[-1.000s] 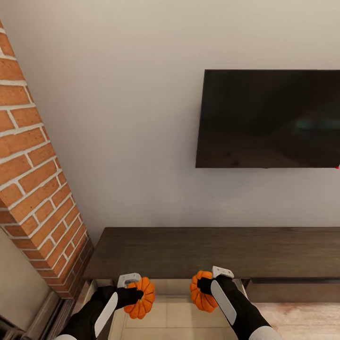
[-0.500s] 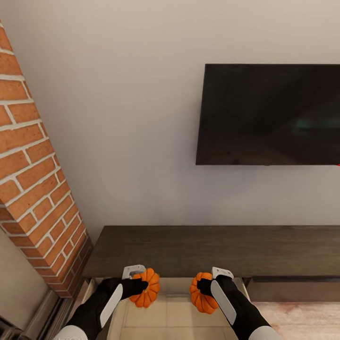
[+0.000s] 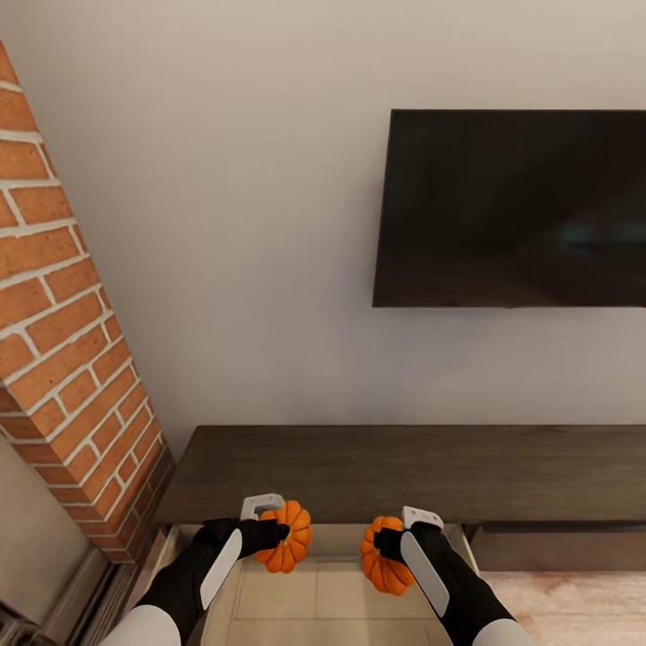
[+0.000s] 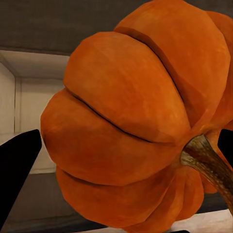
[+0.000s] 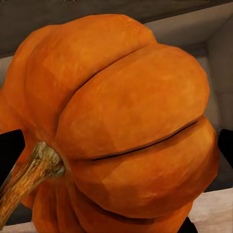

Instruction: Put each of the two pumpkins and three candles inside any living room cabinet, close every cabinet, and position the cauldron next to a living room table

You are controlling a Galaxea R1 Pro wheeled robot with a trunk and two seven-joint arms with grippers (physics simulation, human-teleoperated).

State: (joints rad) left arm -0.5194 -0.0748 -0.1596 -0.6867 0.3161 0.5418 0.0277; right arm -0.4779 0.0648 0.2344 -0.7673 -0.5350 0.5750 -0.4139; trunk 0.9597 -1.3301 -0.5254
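Left pincer (image 3: 272, 529): I have it clamped on the left pumpkin (image 3: 285, 536); my left wrist view shows the orange ribs and the brown stem (image 4: 208, 162) between the dark fingers (image 4: 17, 167).
Right pincer (image 3: 395, 538): clamped on the right pumpkin (image 3: 384, 554), which I see close up from the right wrist (image 5: 126, 126).
Where the pumpkins are: both hang over the open drawer (image 3: 314, 592) of the cabinet (image 3: 404, 471), its pale beige inside below them, the left one nearer the cabinet top.
Cabinet: long, low, dark brown, against the white wall.
Surroundings: a dark television (image 3: 511, 208) on the wall above, a brick column (image 3: 67, 359) on my left, wood floor (image 3: 574, 606) at lower right.
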